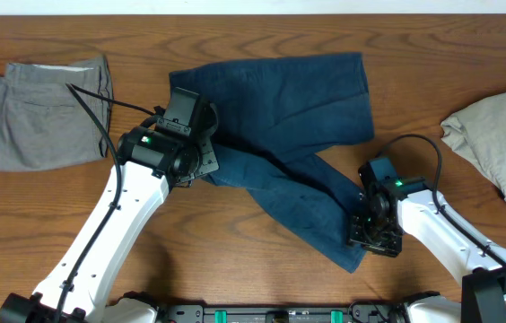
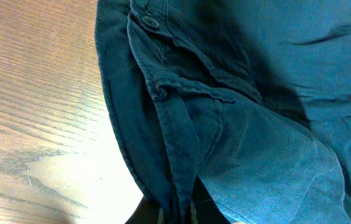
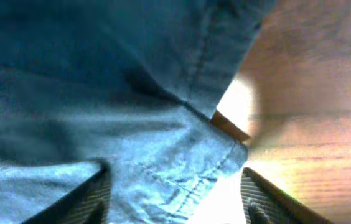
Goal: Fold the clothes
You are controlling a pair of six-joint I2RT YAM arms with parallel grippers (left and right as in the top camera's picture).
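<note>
Wooden table (image 1: 432,54), overhead camera above and an arm on each side. The navy trousers (image 1: 280,99) lie mid-table, unfolded and askew: one leg runs up toward the far right, the other crosses down toward the right arm. Folded grey shorts (image 1: 42,112) sit far left and a crumpled beige garment (image 1: 504,135) far right, both well apart from the trousers and out of play. The left gripper (image 1: 201,161) is at the waist end, clamped tight on the trousers. Its wrist view shows fabric running down into the closed jaws just below the waistband button (image 2: 149,22) and the belt loop (image 2: 162,87). My guess is that it is pinning or lifting that end as the anchor. The right gripper (image 3: 175,208) is down at the end of the lower leg with its jaws apart, straddling the stitched hem (image 3: 182,180). Cloth lies between its fingers (image 3: 94,199), with bare wood just beyond, and nothing is pinched there yet. It looks like a two-point hold being set up, waist plus hem, to bring the leg over. The fold has barely started. The risk is the right jaws catching only the edge stitching and slipping off.
</note>
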